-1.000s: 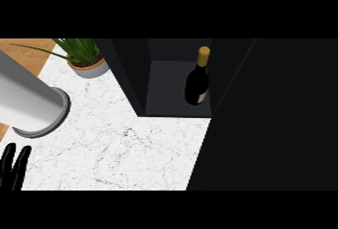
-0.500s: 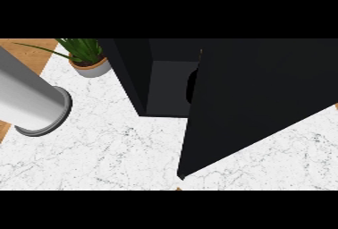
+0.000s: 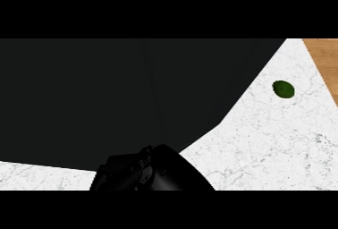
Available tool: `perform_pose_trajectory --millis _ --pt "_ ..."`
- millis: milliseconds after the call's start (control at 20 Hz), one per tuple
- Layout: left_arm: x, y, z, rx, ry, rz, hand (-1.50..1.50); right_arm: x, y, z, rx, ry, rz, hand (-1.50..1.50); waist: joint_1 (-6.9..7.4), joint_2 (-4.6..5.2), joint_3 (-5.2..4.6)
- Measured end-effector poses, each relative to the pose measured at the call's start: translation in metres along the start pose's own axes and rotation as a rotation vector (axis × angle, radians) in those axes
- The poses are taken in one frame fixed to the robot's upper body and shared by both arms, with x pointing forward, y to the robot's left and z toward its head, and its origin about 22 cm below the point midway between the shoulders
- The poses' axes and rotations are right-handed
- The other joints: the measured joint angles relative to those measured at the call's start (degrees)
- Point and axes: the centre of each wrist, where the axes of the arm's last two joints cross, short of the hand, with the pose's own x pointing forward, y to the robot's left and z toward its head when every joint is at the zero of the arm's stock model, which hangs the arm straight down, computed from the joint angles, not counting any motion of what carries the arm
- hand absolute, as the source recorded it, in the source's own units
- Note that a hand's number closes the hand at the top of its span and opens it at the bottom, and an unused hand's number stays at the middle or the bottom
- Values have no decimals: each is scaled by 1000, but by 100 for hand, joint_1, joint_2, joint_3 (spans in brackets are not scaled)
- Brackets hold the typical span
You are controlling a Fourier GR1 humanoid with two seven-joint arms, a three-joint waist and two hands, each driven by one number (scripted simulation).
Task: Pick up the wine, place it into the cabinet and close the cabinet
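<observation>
The black cabinet (image 3: pixel 112 94) fills most of the head view, showing one dark closed-looking face. The wine bottle is out of sight, and no opening into the cabinet shows. A black hand (image 3: pixel 135 172), which I take for my right one, sits at the lower edge just left of centre, right up against the cabinet's lower front. It is dark against dark, so its pose is unclear. My left hand does not show.
White marble counter (image 3: pixel 264 147) runs along the right and the lower left corner. A small green round fruit (image 3: pixel 282 88) lies on it at the upper right. Wooden floor (image 3: pixel 323 58) shows past the counter's far right edge.
The view has swung right: the plant, the grey cylinder and the open cabinet interior are gone. The door no longer stands open, and a hand now shows at the bottom.
</observation>
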Motion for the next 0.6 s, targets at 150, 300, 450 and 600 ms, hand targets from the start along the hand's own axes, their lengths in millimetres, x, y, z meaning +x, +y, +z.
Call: perform_pose_trajectory --millis 150,300,450,600 --pt "8 6 -6 -7 -2 -2 -150 -1 -8 -26 -35 2 16 150 -6 8 2" --pt "12 11 -8 -17 5 6 -150 -1 -22 -51 -62 14 29 150 -15 14 4" --pt "18 13 -7 -32 20 3 -150 -6 -33 -72 -91 21 53 150 -19 15 6" --pt "16 12 -6 -39 34 3 -150 -14 -49 -89 -124 26 80 150 -45 21 6"
